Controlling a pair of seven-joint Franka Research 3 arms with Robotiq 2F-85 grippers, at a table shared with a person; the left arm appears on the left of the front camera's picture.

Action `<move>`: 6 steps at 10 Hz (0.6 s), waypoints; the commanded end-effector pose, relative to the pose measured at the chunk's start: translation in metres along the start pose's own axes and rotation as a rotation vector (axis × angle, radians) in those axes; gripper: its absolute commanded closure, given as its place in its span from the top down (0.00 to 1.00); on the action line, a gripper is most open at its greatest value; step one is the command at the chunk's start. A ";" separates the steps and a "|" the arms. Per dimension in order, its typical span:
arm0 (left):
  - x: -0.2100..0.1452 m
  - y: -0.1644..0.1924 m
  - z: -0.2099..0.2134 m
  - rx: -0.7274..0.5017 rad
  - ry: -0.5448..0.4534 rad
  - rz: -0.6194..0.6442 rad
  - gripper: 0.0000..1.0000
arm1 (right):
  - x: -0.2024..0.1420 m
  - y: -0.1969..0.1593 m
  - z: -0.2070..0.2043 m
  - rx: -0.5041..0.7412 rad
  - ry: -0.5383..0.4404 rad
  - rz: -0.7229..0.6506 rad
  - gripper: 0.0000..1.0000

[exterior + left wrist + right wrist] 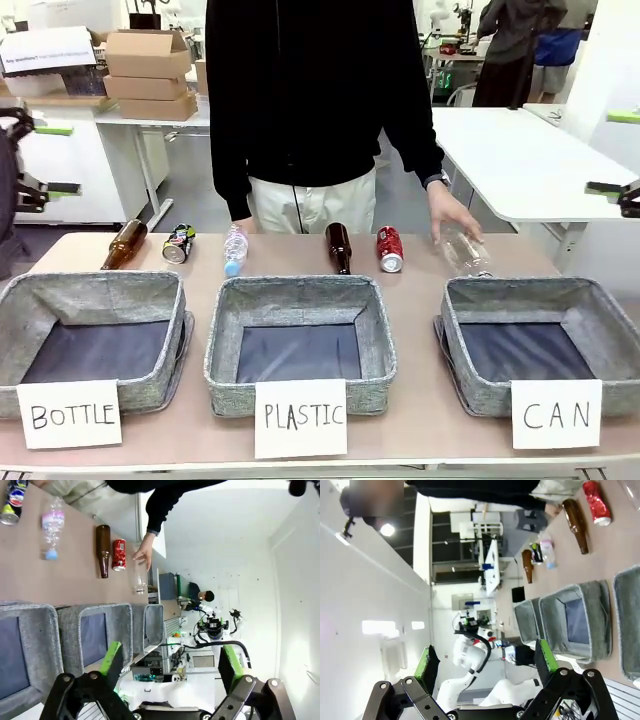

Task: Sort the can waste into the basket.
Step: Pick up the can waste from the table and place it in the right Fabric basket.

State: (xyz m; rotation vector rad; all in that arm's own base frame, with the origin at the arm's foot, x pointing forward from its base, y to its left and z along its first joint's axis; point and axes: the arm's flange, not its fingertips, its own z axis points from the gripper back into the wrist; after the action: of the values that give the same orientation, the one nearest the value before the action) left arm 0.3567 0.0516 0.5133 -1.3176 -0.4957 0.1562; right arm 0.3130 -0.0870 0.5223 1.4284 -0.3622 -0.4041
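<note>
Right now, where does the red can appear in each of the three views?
Front view: red can right of centre, beside the brown bottle.
Left wrist view: upper middle, beside that bottle.
Right wrist view: top right corner.
Shared landmark: the brown bottle.

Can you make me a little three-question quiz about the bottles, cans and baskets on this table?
1. True or false: the grey woven basket marked CAN already holds a can.
2. How many small metal drink cans lie on the table?
3. The person's hand touches: A) brown glass bottle B) clear plastic bottle C) red can

Key: 1 false. 2 two: the red one and a dark silvery can. 3 B.
</note>
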 end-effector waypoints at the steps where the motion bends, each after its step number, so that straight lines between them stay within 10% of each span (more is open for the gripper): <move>1: -0.001 -0.007 0.007 -0.036 -0.016 -0.029 1.00 | 0.002 0.002 0.007 0.000 0.001 0.048 1.00; 6: -0.001 -0.009 0.012 -0.011 -0.010 -0.008 1.00 | 0.002 0.002 0.007 0.000 0.001 0.048 1.00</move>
State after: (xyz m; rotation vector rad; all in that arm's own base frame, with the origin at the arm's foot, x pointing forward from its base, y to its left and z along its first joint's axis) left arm 0.3501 0.0580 0.5224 -1.3196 -0.5089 0.1567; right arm 0.3062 -0.0935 0.5238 1.4117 -0.3770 -0.3942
